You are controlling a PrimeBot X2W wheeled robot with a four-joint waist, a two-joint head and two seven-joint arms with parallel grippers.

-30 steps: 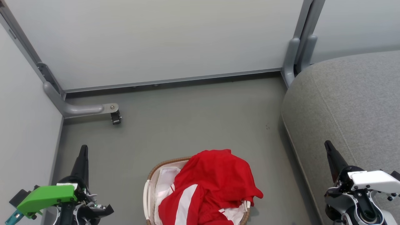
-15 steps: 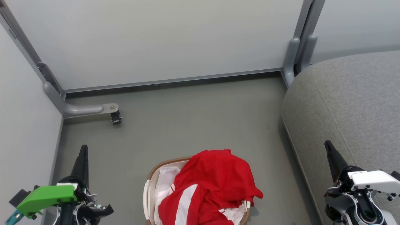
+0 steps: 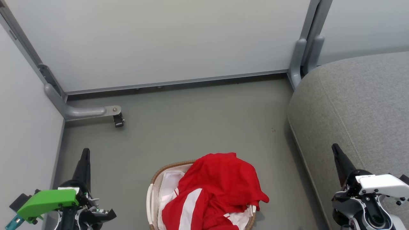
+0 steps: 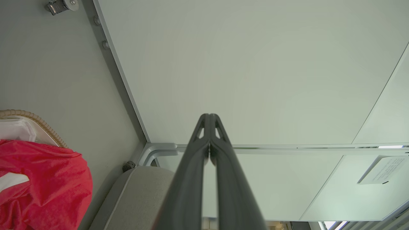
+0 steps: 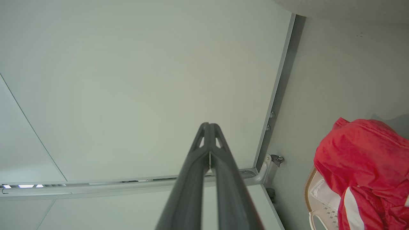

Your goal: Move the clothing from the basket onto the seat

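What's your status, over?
Left gripper shut, empty; right gripper shut, empty. Red white-striped clothing heaped in oval white brown-rimmed basket, untouched. Grey woven-fabric seat on right; nothing seen in the way.

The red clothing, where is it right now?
The clothing lies heaped in the basket at the head view's bottom centre, left of the grey seat.
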